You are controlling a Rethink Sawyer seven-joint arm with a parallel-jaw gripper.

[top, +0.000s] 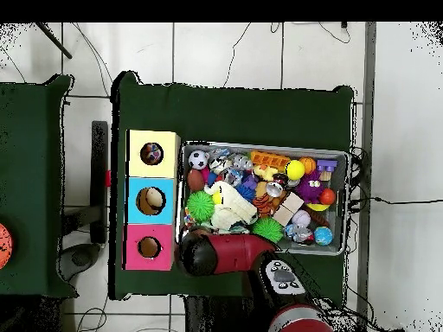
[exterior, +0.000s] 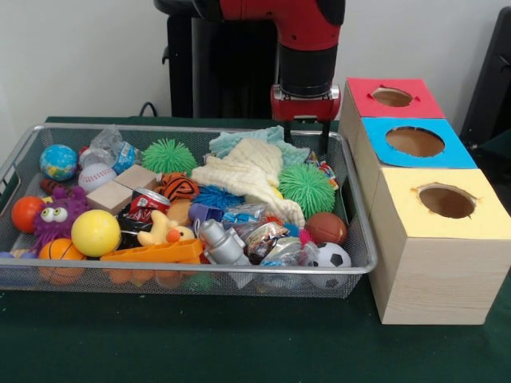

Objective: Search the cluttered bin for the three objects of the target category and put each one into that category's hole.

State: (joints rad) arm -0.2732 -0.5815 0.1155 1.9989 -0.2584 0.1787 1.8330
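The pincer [exterior: 306, 137] hangs open over the bin's [exterior: 361, 239] back corner, holding nothing. Just under it lie the cream cloth [exterior: 243, 174] and a green spiky ball [exterior: 306, 188]. Beside it stand three boxes with holes [exterior: 445, 201]

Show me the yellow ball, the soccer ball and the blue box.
yellow ball [exterior: 96, 232], front view, middle of the ball.
soccer ball [exterior: 333, 257], front view, its white face.
blue box [exterior: 459, 152], front view, bare top beside the hole.
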